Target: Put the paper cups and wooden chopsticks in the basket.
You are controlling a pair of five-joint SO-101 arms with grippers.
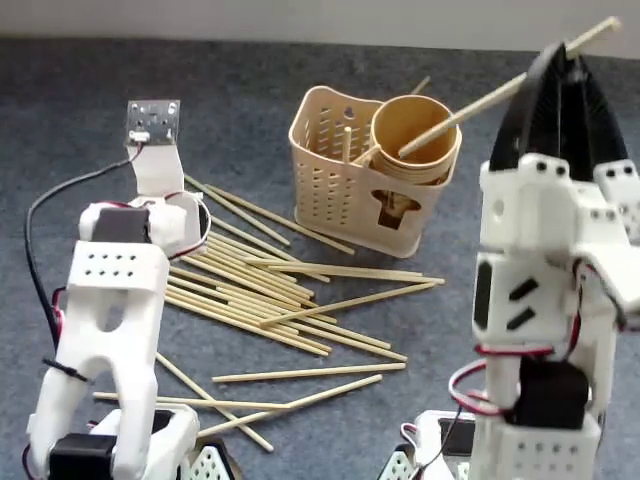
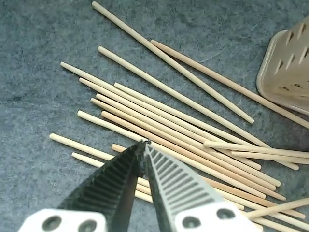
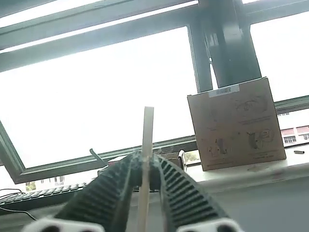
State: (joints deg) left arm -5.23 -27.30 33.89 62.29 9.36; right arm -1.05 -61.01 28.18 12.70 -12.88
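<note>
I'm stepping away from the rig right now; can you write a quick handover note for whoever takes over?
Left gripper: shut, empty, above the loose chopsticks on the table.
Right gripper: shut on a chopstick, held high, its lower end at the mouth of the paper cups.
Done: paper cups sit in the basket, with a few sticks.
Left: release the held chopstick, then collect the pile.
</note>
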